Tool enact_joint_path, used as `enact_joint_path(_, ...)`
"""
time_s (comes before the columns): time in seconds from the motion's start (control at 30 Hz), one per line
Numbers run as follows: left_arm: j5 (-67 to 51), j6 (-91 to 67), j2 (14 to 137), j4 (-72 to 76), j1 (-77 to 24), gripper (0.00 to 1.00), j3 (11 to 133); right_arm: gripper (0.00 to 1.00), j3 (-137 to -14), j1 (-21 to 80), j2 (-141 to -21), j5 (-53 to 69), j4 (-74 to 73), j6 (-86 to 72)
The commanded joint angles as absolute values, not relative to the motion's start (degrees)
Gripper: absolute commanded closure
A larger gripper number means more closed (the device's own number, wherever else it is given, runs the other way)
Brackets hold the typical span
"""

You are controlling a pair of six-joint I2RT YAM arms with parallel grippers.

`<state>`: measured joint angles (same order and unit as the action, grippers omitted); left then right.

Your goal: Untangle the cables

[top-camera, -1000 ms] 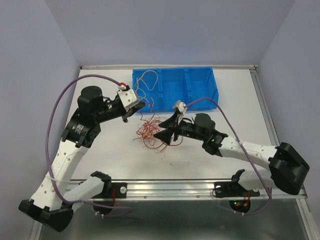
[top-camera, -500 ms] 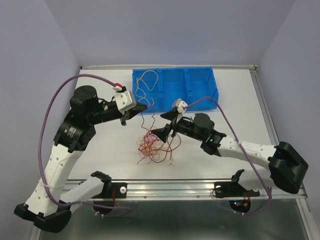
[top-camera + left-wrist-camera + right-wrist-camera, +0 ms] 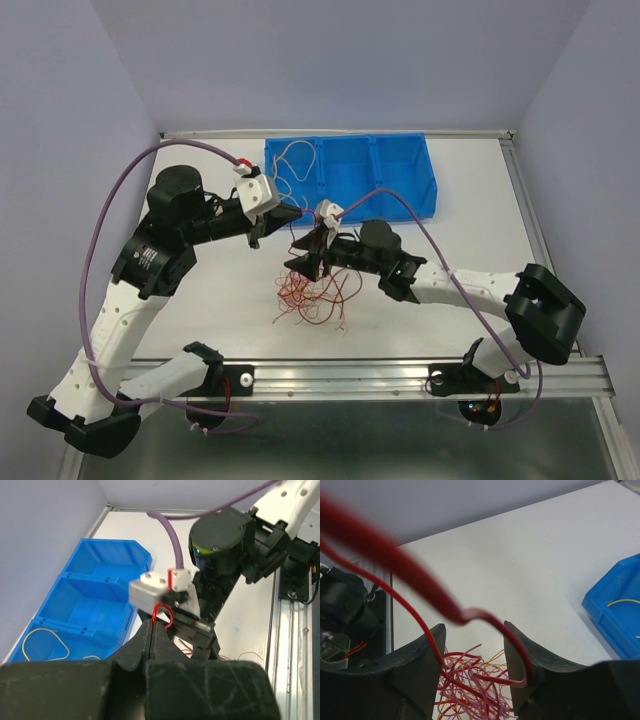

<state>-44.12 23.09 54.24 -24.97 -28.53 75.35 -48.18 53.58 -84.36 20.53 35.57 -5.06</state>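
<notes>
Wires [image 3: 312,296] lie in a red and orange heap on the white table [image 3: 480,200], near the front of the blue bin [image 3: 400,175]. I see my left pincer [image 3: 154,624] pressed together, pinching a loop of red wire. My right pincer [image 3: 472,632] stands spread over the heap, with red wire looping between its fingers. A few pale wires [image 3: 290,160] sit in the bin's left box.
</notes>
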Motion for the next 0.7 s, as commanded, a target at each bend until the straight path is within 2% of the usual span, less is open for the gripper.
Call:
enact_joint_path(0.0, -41.8, 19.0, 53.9, -18.8, -29.0, 1.00, 80.0, 0.48, -50.6, 55.8, -85.1, 20.4, 38.2, -4.5)
enact_joint_path(0.07, -37.9, 15.9, 53.4, -14.8, -29.0, 1.00, 82.2, 0.57, -48.4, 56.0, -85.3, 18.8, 41.3, -5.2)
enact_joint_path(0.17, -30.3, 12.4, 54.9, -11.7, -29.0, 1.00, 87.8, 0.62, -46.7, 56.0, -86.0, 18.1, 44.0, -6.1)
enact_joint_path(0.4, -8.8, 11.2, 63.5, -10.6, -28.9, 1.00, 116.3, 0.62, -43.5, 56.0, -87.3, 19.2, 45.3, -8.2)
enact_joint_path(0.5, -5.9, 12.8, 67.0, -10.5, -29.0, 1.00, 127.6, 0.62, -41.5, 56.0, -87.1, 18.9, 45.4, -8.8)
enact_joint_path(0.57, -5.0, 13.7, 68.0, -8.8, -29.0, 1.00, 131.0, 0.64, -40.5, 56.1, -87.3, 18.5, 45.5, -9.5)
enact_joint_path(0.67, -3.4, 15.6, 64.7, -1.0, -29.0, 1.00, 128.6, 0.64, -39.9, 56.4, -88.5, 18.2, 45.5, -9.8)
